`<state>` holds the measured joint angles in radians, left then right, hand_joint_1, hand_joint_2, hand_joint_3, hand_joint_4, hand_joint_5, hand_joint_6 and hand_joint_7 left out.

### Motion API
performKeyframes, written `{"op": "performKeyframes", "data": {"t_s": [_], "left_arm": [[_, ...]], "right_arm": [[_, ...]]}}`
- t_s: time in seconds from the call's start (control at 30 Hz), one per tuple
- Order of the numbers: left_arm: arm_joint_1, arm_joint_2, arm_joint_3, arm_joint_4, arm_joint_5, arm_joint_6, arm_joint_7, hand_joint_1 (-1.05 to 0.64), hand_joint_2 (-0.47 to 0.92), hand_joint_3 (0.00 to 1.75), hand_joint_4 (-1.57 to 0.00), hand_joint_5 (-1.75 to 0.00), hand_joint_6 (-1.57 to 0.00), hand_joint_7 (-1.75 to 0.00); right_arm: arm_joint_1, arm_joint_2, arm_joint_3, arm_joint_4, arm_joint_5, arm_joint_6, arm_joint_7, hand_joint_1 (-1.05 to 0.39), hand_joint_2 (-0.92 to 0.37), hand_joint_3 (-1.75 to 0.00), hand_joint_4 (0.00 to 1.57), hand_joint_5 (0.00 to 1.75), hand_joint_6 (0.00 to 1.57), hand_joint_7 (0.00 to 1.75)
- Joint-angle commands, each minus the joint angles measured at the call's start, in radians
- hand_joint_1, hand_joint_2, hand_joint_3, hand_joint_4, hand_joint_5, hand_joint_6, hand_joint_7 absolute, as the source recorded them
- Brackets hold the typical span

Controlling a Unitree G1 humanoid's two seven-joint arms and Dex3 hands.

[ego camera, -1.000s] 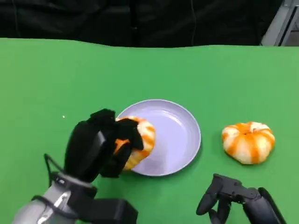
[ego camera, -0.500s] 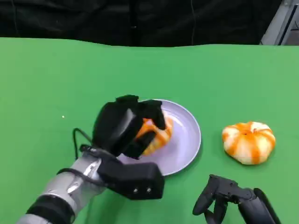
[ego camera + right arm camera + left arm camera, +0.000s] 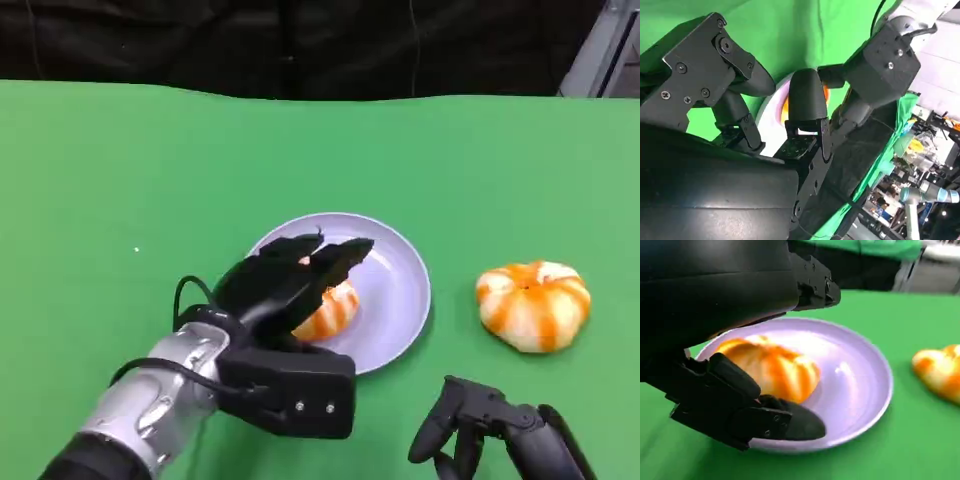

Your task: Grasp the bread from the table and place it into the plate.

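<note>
An orange-and-white striped bread (image 3: 330,310) lies in the left half of the lilac plate (image 3: 395,285) at the table's middle. My left hand (image 3: 285,285) hovers over it with fingers spread, and its fingertips reach past the bread's top. In the left wrist view the bread (image 3: 772,367) rests on the plate (image 3: 860,385), with the fingers (image 3: 810,287) above it and the thumb at its near side, apart from it. Near the front edge at the right, my right hand (image 3: 490,430) holds nothing, its fingers loosely apart.
A second striped bread (image 3: 532,304) lies on the green table (image 3: 120,170) to the right of the plate, just beyond my right hand. The table's far edge (image 3: 320,97) meets a dark backdrop. Open green cloth spreads left of and behind the plate.
My left hand carried the bread from the plate's left rim into the plate, then spread its fingers and let go. The right hand has barely moved.
</note>
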<state>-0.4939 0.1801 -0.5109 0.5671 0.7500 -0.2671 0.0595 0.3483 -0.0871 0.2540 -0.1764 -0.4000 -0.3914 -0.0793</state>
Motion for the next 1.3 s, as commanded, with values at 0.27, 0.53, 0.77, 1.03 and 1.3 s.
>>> {"op": "performKeyframes", "data": {"t_s": [0.27, 0.53, 0.77, 1.03, 1.3], "left_arm": [[0.142, 0.175, 0.097, -0.291, -0.069, -0.062, -0.045, -0.75, 0.92, 0.54, 0.00, 0.00, -0.05, -0.02], [0.304, 0.244, 0.199, -0.339, -0.127, -0.265, 0.101, -0.62, 0.92, 0.42, -0.14, -0.09, -0.19, -0.07], [0.416, 0.260, 0.277, -0.310, -0.210, -0.429, 0.152, -0.47, 0.92, 0.28, -0.38, -0.26, -0.42, -0.13], [0.493, 0.227, 0.364, -0.290, -0.322, -0.544, 0.161, -0.26, 0.92, 0.16, -0.82, -0.50, -0.86, -0.18], [0.598, 0.128, 0.427, -0.351, -0.410, -0.557, 0.163, 0.05, 0.26, 1.49, -0.89, -1.65, -0.95, -1.14]], "right_arm": [[0.013, 0.003, 0.011, -0.044, 0.002, 0.029, 0.003, -0.02, -0.32, -1.39, 0.78, 1.75, 0.74, 1.34], [0.021, -0.009, 0.004, -0.071, 0.018, 0.043, 0.019, -0.01, -0.30, -1.41, 0.81, 1.75, 0.75, 1.36], [0.026, -0.016, 0.002, -0.067, 0.025, 0.029, 0.025, 0.01, -0.31, -1.40, 0.80, 1.75, 0.75, 1.37], [0.026, -0.018, -0.002, -0.074, 0.023, 0.033, 0.024, 0.00, -0.32, -1.37, 0.78, 1.74, 0.74, 1.37], [0.026, -0.028, -0.017, -0.081, 0.033, 0.033, 0.033, 0.00, -0.31, -1.39, 0.80, 1.74, 0.76, 1.36]]}}
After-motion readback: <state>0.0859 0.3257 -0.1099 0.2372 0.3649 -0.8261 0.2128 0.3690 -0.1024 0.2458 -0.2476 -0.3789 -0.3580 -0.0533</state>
